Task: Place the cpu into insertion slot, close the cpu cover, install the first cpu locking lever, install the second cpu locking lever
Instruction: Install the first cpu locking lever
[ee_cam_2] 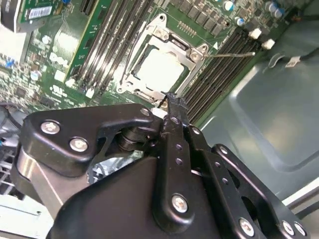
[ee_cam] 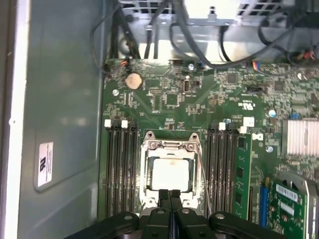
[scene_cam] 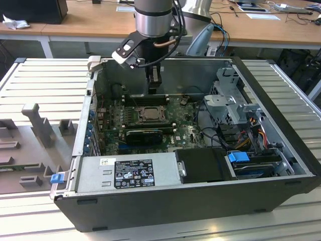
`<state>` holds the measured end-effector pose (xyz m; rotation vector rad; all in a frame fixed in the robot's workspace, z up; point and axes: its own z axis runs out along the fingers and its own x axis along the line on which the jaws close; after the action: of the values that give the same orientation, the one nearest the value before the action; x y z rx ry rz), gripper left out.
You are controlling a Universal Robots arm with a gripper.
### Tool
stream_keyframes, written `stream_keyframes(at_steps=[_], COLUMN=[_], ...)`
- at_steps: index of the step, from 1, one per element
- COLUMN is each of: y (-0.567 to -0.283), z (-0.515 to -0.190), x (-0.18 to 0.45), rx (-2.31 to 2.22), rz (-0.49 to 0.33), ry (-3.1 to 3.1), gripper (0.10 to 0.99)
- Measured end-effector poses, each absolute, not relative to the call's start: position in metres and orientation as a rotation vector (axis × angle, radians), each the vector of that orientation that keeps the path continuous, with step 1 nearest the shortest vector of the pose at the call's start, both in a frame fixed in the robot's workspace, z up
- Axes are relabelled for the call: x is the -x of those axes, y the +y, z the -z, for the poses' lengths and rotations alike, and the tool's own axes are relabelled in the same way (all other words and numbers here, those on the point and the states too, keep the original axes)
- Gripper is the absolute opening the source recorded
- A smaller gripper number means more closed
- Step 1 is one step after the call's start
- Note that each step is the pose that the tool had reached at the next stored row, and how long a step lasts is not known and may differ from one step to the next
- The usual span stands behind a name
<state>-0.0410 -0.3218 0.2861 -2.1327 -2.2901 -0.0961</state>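
The cpu lies flat in the insertion slot on the green board, its pale face showing through the cut-out of the silvery cpu cover, which lies down over it. Both wrist views show this; the cpu and cpu cover appear just past my fingertips. A thin wire locking lever runs along one side of the socket and sticks out past it. My gripper hangs just above the socket's edge, its fingers pressed together with nothing between them. The exterior view shows the gripper above the board.
The open computer case surrounds the board, with black memory slots on both sides of the socket. A power supply lies at the front, and a drive cage with cables is on the exterior view's right. A grey fixture stands outside on the left.
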Motion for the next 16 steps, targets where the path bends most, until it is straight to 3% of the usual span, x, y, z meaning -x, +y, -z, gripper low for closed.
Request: stream_keyframes(at_steps=[16], y=[-0.3218], z=[-0.2834], x=[0.041], rx=[1.674], rz=[0.086], ry=[-2.627], gripper=[0.106])
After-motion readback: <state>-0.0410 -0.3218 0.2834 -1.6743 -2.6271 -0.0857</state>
